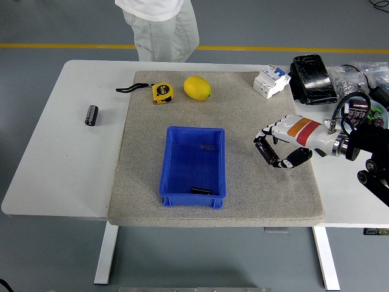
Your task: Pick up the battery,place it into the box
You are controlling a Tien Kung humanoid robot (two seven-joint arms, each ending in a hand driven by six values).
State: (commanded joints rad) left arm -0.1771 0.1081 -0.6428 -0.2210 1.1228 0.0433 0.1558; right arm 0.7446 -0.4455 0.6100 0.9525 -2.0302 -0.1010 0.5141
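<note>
The right hand [281, 146], a white shell with an orange band on a black jointed arm, reaches in from the right edge over the coarse grey felt-like mat [243, 201] covering the middle of the smooth white table [67, 158]. Its black-tipped fingers [267, 131] curl around a dark cylindrical battery [262, 152], the thumb closing from below, so the cell is pinched inside the hand, tilted, to the right of the box and apart from it; it is lifted clear of the mat.

The rectangular blue plastic box [194, 159] sits open-topped on the mat, with a small dark flat object [200, 191] lying against its near wall. A second short dark cylinder with pale ends [91, 115] lies on the bare table well left of the mat.

At the mat's far edge lie a yellow tape measure with a black wrist strap [161, 92] and, just beside it, a smooth yellow lemon [197, 87]. A white boxy circuit breaker [271, 81] sits at the mat's far right corner, next to a glossy black wrapped block [312, 70]. A person in pale trousers [161, 30] stands at the far side.
</note>
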